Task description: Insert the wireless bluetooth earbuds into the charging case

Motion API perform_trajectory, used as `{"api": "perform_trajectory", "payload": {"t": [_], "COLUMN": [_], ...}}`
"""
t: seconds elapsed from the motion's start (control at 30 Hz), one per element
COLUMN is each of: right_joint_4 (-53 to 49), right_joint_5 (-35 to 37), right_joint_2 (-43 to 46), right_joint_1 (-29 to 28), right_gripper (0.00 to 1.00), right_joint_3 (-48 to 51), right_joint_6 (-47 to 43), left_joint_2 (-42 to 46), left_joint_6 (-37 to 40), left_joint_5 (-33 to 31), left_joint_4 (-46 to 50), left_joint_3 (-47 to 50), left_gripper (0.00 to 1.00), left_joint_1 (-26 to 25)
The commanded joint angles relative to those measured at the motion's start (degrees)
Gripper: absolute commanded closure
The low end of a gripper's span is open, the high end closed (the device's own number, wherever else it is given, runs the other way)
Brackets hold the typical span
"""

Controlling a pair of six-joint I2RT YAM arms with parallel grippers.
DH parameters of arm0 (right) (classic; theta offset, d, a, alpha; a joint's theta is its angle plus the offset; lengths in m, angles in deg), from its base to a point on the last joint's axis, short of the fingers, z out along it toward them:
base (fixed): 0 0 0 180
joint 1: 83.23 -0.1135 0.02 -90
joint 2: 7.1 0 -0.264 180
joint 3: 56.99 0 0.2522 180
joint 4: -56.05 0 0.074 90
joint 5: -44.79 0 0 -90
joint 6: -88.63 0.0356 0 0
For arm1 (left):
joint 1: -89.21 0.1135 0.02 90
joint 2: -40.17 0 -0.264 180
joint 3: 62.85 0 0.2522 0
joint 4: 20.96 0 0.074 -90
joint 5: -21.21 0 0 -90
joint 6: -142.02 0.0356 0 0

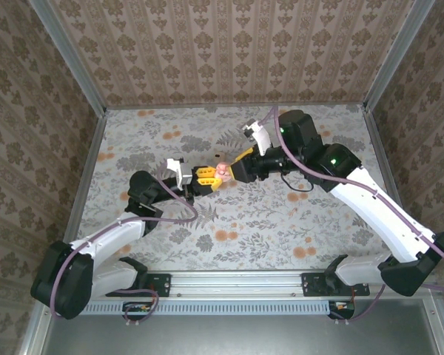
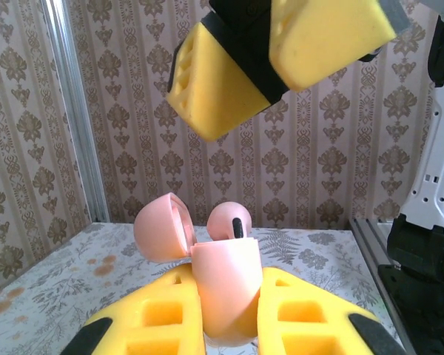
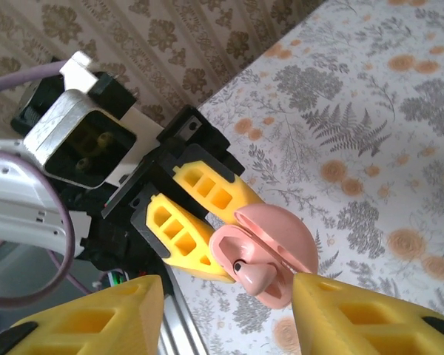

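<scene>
Earbud [image 2: 229, 220] stands proud of its socket in the pink charging case [image 2: 226, 285], lid [image 2: 161, 228] hinged back, the case clamped upright by the left gripper [image 1: 205, 177] above the table [image 1: 281, 222], with the right gripper [image 3: 233, 322] just over it, jaws spread wide and empty. An off-centre push could, I reckon, tip the bud out or twist the case in that clamp, and a knock on the lid might shut it on the bud. Floral print covers the table, and papered walls [image 1: 229, 52] box it in
</scene>
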Motion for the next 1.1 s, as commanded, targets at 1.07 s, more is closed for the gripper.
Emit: {"api": "perform_trajectory", "payload": {"t": [1.07], "right_joint_4": [1.2], "right_joint_5": [20.2], "right_joint_2": [-9.5], "right_joint_1": [-6.7], "right_gripper": [0.65], "right_joint_3": [-3.2], "right_joint_6": [41.2], "left_joint_2": [4.5], "left_joint_6": [19.1], "left_joint_5": [-22.1], "left_joint_4": [8.4], "left_joint_3": [2.1], "left_gripper": [1.0], "left_joint_1": [-4.4]}}
